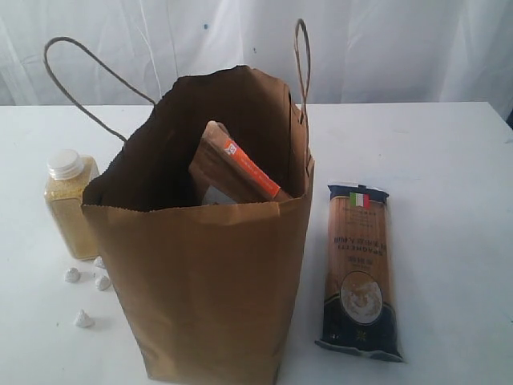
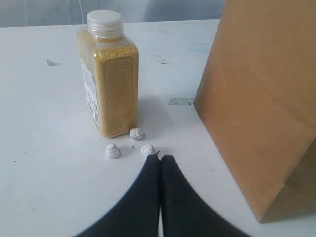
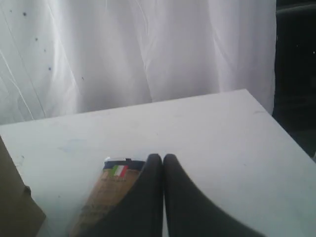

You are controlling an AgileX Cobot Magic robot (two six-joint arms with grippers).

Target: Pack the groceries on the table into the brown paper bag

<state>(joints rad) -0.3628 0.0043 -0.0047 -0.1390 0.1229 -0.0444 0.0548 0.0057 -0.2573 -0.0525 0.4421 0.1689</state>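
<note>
- Bag: the brown paper bag point(image 1: 216, 297) stands upright near the middle of the table point(image 1: 449, 200), mouth open, rim ragged, cord handles point(image 1: 301, 60) raised.
- Contents seen: a brown orange-labelled pouch point(image 1: 240, 168) leans across the opening. Anything below it is hidden.
- Left to pack: the yellow-grain bottle point(image 2: 108, 84) stands upright just beside the bag's left wall. The dark-blue spaghetti packet point(image 1: 359, 269) lies flat just beside the right wall.
- Left gripper point(image 2: 159, 160): fingers pressed together, nothing held, raised over the table, short of the bottle.
- Right gripper point(image 3: 158, 159): fingers together, empty, high over the table, well short of the flag end of the packet.
- Risk 1: the bag looks light and tall. A sideways nudge from an arm or a carried item may tip or slide it.
- Risk 2: the leaning pouch narrows the mouth. The long packet may catch on it or on the rim unless it enters end first.
- Risk 3: the bottle's smooth sides and white cap may slip in a shallow grip. It may also knock against the bag wall.
- Risk 4: both grippers must open before any grasp, or they merely push the goods.
- Obstructions: small white lumps point(image 2: 112, 151) lie by the bottle's base, none at the left fingertips. They may scatter.
- Surroundings: white curtain point(image 1: 385, 48) behind the table.
</note>
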